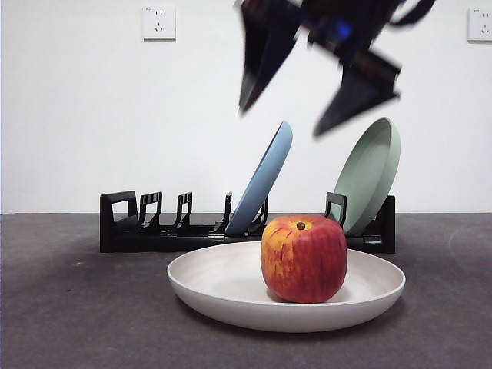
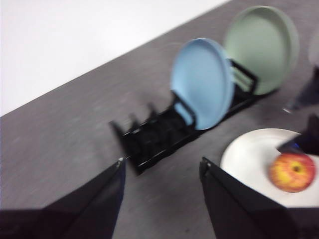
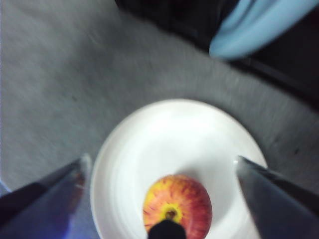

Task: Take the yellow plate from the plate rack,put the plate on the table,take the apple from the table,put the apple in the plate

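The apple sits in the yellow plate directly below the right gripper, jaws spread, empty. Risk — a careless sideways swing clips the light blue plate (racked just behind).

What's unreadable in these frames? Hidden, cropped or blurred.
- Front view: the right hand is motion-blurred and cut off by the top edge.
- Front view: the apple hides part of the plate rack and the pale green plate's lower edge.
- Right wrist view: a dark blob covers the apple's near side; the yellow plate runs off the bottom edge.
- Left wrist view: blurred throughout.
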Tool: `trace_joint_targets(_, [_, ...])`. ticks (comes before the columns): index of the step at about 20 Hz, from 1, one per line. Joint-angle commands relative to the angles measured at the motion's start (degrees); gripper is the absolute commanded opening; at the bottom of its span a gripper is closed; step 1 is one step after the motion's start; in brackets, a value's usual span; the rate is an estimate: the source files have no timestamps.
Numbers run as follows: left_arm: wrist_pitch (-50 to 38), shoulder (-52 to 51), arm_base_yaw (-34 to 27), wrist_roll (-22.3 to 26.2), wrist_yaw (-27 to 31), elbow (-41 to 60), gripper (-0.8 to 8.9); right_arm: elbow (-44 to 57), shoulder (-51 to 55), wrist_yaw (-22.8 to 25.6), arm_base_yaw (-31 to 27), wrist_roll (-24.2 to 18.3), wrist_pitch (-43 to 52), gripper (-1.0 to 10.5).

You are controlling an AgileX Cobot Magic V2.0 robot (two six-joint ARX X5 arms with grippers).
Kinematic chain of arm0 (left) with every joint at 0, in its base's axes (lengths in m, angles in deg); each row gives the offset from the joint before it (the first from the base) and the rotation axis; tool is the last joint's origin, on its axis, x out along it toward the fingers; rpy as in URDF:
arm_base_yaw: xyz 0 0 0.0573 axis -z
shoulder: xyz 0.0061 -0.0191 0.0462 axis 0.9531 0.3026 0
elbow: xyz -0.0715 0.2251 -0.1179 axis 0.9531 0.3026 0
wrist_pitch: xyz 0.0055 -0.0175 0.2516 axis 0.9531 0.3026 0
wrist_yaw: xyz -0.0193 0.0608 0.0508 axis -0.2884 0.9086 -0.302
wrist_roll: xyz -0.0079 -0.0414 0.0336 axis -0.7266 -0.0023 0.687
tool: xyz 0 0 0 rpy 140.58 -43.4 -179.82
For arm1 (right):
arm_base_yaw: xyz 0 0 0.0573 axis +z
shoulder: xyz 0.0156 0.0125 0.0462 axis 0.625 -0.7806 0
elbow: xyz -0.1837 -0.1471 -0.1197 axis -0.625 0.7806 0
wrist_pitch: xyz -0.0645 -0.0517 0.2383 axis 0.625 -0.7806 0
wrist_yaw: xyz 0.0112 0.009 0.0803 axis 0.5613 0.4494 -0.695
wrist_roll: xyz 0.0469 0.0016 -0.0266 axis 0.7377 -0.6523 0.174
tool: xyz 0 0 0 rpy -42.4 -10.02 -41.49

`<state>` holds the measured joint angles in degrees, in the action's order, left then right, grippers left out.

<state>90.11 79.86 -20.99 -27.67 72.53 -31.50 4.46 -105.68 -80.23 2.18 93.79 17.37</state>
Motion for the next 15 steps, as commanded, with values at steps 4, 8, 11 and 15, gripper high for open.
trace_joint_targets(4, [-5.4,2.9,-0.1,6.4,-6.9,-0.2,-0.10,0.0,8.9,0.4,0.0,-1.7,0.2,-0.2])
trace_joint_targets(8, [-7.4,4.5,-0.2,6.4,-10.5,-0.2,-0.08,0.0,14.1,2.7,0.0,-1.8,-0.2,-0.2])
trace_joint_targets(11, [-7.9,4.7,-0.2,6.4,-11.0,0.2,-0.08,0.0,18.5,5.5,0.0,-1.8,-1.7,-0.2])
trace_joint_targets(15, [-12.9,2.1,-0.2,5.9,-11.0,6.1,-0.08,1.8,23.1,9.1,0.0,-1.3,-3.1,-0.2])
